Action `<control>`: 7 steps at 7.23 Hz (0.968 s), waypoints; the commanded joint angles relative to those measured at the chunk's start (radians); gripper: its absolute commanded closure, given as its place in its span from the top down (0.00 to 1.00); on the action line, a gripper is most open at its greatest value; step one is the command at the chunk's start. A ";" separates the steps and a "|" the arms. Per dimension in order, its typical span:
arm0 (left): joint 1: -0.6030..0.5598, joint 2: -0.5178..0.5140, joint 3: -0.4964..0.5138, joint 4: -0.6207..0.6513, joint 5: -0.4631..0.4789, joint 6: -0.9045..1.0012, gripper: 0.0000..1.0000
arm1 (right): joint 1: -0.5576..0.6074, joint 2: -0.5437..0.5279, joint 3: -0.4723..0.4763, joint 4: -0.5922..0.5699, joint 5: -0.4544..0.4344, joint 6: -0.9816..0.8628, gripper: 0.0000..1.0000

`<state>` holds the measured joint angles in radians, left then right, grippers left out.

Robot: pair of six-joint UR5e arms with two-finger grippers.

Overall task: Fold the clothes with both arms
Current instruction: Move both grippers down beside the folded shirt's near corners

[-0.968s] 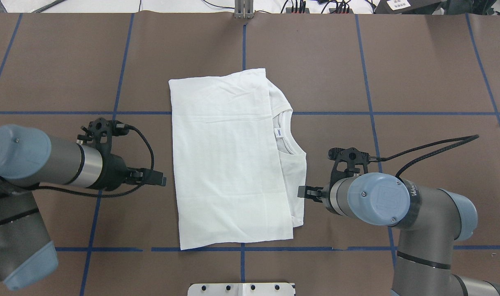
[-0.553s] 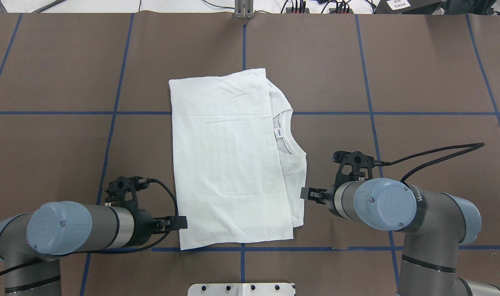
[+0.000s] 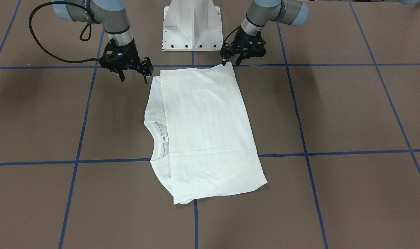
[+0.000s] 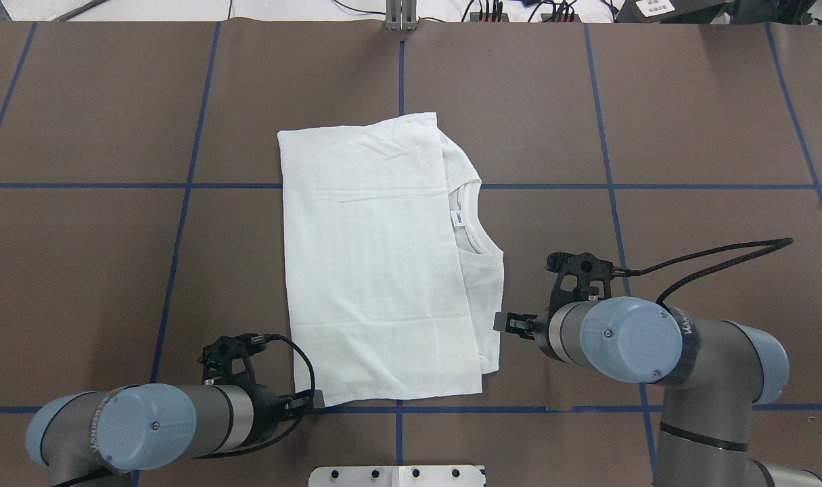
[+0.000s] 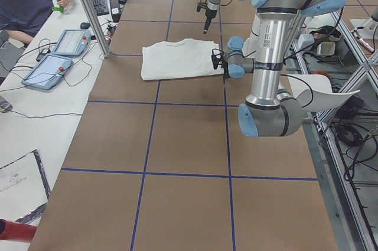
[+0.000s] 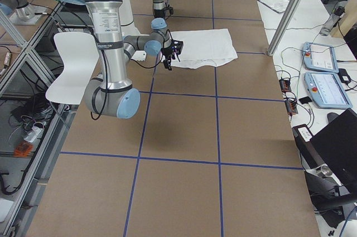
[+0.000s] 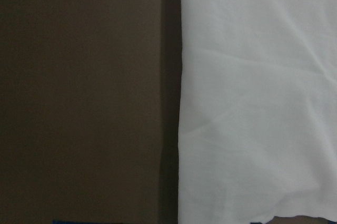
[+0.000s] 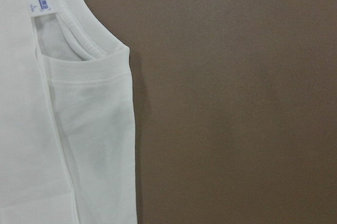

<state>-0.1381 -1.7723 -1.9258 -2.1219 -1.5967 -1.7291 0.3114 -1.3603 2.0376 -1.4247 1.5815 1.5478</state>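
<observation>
The white T-shirt (image 4: 377,270) lies folded flat mid-table, collar and neck label (image 4: 457,218) toward my right side. It also shows in the front view (image 3: 203,131). My left gripper (image 4: 318,400) sits low at the shirt's near-left corner (image 3: 230,63), jaws open, holding nothing. The left wrist view shows only the shirt's edge (image 7: 253,103) and mat. My right gripper (image 4: 502,322) hovers just off the shirt's right edge near the shoulder (image 3: 133,77), jaws wide open and empty. Its wrist view shows collar and label (image 8: 41,0).
The white pedestal base (image 3: 192,27) stands at the table's near edge between the arms. Blue tape lines (image 4: 180,186) grid the brown mat. A person (image 5: 29,3) sits at a side table with tablets (image 5: 59,56), behind an aluminium post (image 5: 88,9).
My left arm swung toward the robot along the shirt's left edge, from mid-height down to its near-left corner. My right gripper shifted only slightly.
</observation>
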 commanded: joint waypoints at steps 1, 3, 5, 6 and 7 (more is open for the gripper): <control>0.005 -0.016 0.001 0.000 0.000 -0.007 0.66 | 0.000 0.000 0.000 0.000 0.000 0.000 1.00; 0.000 -0.026 -0.001 0.000 0.003 -0.012 0.50 | -0.002 0.000 0.000 0.001 0.000 0.002 1.00; -0.015 -0.024 -0.001 0.002 0.004 -0.012 0.55 | -0.003 0.001 0.000 0.001 0.000 0.002 1.00; -0.024 -0.022 -0.001 0.010 0.004 -0.009 0.58 | -0.003 0.001 0.000 0.001 0.000 0.002 1.00; -0.025 -0.024 -0.001 0.025 0.004 -0.006 0.59 | -0.003 0.001 0.000 0.000 0.000 0.000 1.00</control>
<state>-0.1585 -1.7959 -1.9267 -2.1111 -1.5924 -1.7382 0.3084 -1.3592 2.0371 -1.4240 1.5815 1.5490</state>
